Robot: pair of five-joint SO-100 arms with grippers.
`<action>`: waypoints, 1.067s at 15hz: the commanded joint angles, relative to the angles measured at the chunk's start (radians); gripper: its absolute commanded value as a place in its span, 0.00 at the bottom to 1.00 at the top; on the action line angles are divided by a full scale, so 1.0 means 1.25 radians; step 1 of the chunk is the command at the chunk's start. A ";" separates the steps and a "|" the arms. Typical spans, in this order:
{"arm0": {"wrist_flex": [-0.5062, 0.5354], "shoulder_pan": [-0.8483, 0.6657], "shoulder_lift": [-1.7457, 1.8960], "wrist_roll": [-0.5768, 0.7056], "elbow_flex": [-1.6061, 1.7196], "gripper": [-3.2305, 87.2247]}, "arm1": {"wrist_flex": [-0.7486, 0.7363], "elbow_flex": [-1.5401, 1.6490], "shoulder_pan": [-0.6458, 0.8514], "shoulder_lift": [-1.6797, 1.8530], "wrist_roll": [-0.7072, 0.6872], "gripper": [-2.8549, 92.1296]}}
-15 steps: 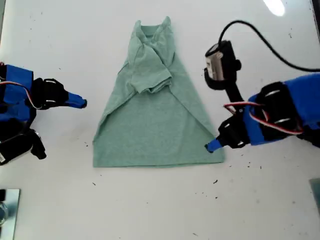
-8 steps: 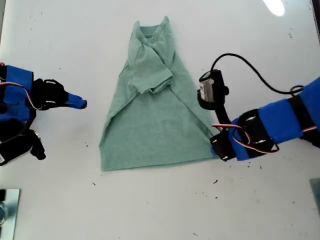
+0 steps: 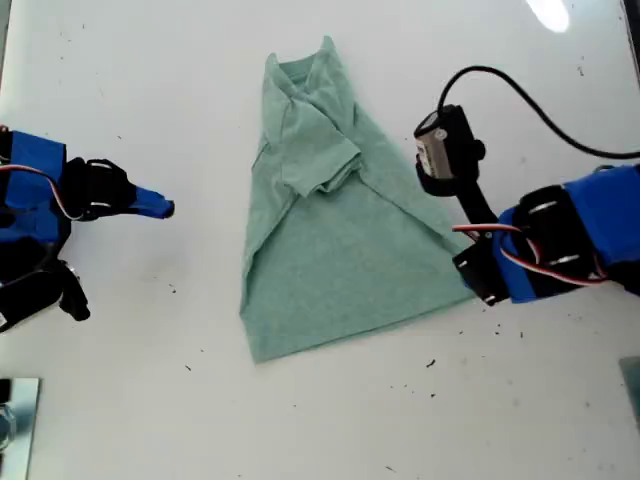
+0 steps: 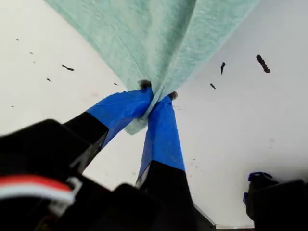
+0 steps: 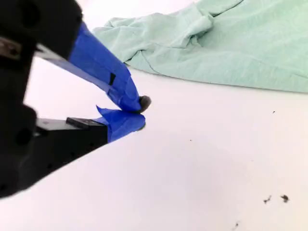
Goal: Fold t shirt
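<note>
Pincer one, your first gripper [image 4: 156, 98], pinches the t shirt [image 3: 335, 225] corner at the exterior view's right. Your second gripper [image 3: 165, 208] sits closed, empty, at the left.

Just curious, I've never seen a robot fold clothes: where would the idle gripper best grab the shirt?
Probably the free hem corner of the shirt, coming in from the exterior view's left where my second gripper waits. My first gripper already pinches the opposite corner, and that edge lies flat and unobstructed.
</note>
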 commanded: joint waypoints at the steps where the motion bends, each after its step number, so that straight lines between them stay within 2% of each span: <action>1: 0.000 0.011 0.009 0.009 -0.007 0.03 | 0.012 -0.121 0.012 0.001 -0.039 0.01; 3: 0.001 0.011 0.012 0.009 -0.007 0.03 | 0.007 -0.319 0.013 -0.145 -0.074 0.01; 6: 0.001 0.005 0.012 0.007 -0.007 0.03 | -0.021 -0.765 0.027 -0.498 -0.145 0.01; 7: 0.001 0.004 0.012 0.007 -0.007 0.03 | -0.087 -0.772 0.031 -0.533 -0.157 0.01; 8: 0.001 0.005 0.012 0.007 -0.007 0.03 | -0.175 -0.749 0.023 -0.550 -0.179 0.19; 9: 0.001 0.005 0.011 0.007 -0.007 0.03 | -0.201 -0.774 0.009 -0.576 -0.199 0.34; 10: 0.001 0.006 0.011 0.007 -0.007 0.03 | -0.178 -0.777 0.004 -0.563 -0.199 0.34; 12: 0.001 0.005 0.011 0.007 -0.007 0.03 | -0.044 -0.773 0.017 -0.466 -0.179 0.33; 13: 0.001 0.004 0.012 0.007 -0.007 0.03 | 0.021 -0.745 0.029 -0.394 -0.195 0.29; 14: 0.001 0.004 0.012 0.007 -0.007 0.03 | 0.097 -0.671 0.054 -0.307 -0.187 0.33; 15: 0.001 0.005 0.013 0.007 -0.007 0.03 | 0.124 -0.522 0.086 -0.195 -0.187 0.31; 16: 0.001 0.005 0.015 0.007 -0.006 0.03 | 0.083 -0.297 0.133 -0.054 -0.184 0.31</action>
